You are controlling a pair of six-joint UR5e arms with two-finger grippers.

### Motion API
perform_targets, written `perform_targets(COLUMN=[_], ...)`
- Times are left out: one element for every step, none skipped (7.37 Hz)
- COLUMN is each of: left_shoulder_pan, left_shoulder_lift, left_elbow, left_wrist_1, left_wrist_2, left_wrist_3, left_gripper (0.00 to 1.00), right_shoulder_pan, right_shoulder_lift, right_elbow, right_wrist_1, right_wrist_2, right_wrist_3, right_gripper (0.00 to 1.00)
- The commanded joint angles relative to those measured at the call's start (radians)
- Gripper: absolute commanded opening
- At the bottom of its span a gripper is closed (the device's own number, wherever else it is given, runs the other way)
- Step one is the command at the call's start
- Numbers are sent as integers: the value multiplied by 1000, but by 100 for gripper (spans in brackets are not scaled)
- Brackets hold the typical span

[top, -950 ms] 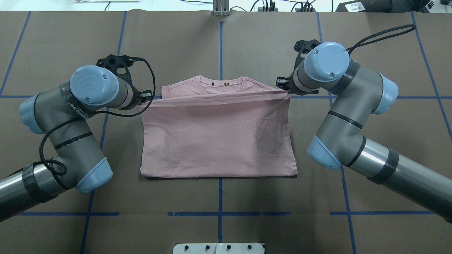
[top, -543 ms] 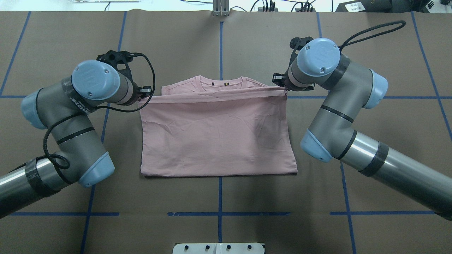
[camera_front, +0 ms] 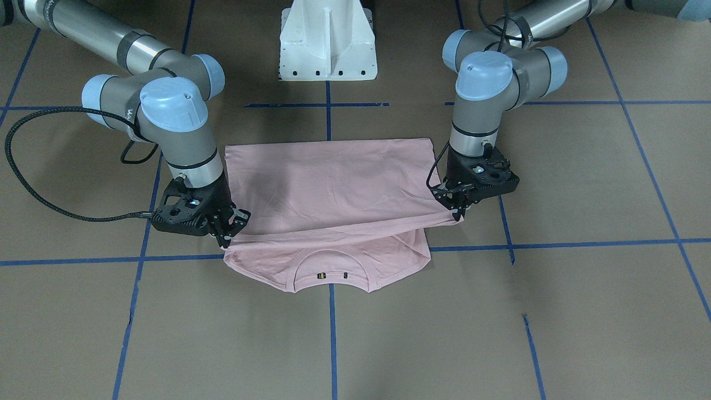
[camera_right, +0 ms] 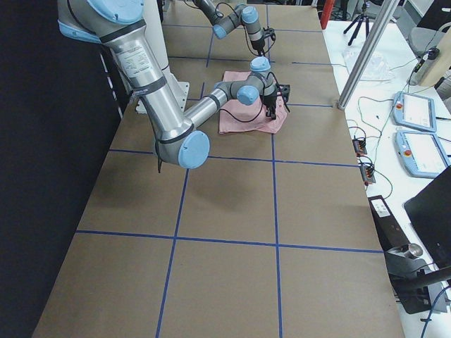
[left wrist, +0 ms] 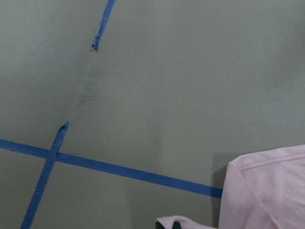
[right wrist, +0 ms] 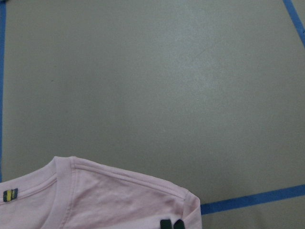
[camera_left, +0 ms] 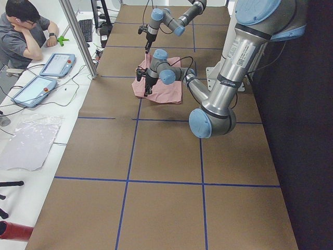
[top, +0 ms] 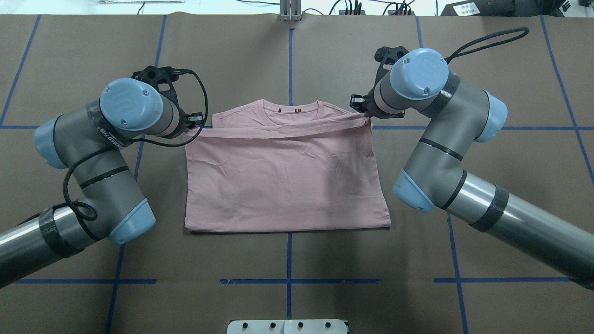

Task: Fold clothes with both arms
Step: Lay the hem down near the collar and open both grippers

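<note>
T-shirt: you have the pink T-shirt [top: 287, 185] lying flat on the table [top: 287, 55], doubled over itself, with its collar [top: 290, 109] on the side far from the robot.
Held edge: the doubled-over edge [top: 287, 131] is stretched as a narrow band just on the robot's side of the collar. Its long axis runs side to side, along the shoulder line, and its right end is a little closer to the collar.
Left gripper: the left gripper [top: 194, 121] is left of the collar, with its fingers pinched together on the left end of this edge.
Right gripper: the right gripper [top: 363, 111] is right of the collar, and it clamps the right end in the same way.
Way to go: the collar lies beyond the edge, away from the robot. Both arms are about equally near, so I judge you must let go of both ends together.
Arm pose: both wrists point down at the table, and the elbows bend outward, away from the collar.
</note>
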Motion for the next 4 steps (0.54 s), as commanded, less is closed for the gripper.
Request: perform_targets(left_shoulder_pan=[3,1,0,-2], left_shoulder_lift=[-7,-21,-24,-24], left_elbow=[12,14,12,11], left_wrist_1=[-2,6,9,9], left_wrist_2=[0,0,-2,-3], left_wrist_3=[0,-1,-1,-1], left_gripper=[91,100,100,100], right_shoulder_pan=[1,4,13,22], right_shoulder_lift=[-7,-7,-10,-16], right_elbow=[-3,5,6,32], right_wrist_1=[4,4,5,5], right_wrist_2=[0,10,57,118], right_wrist_3=[-5,-7,-10,-12], right_gripper=[85,100,100,100])
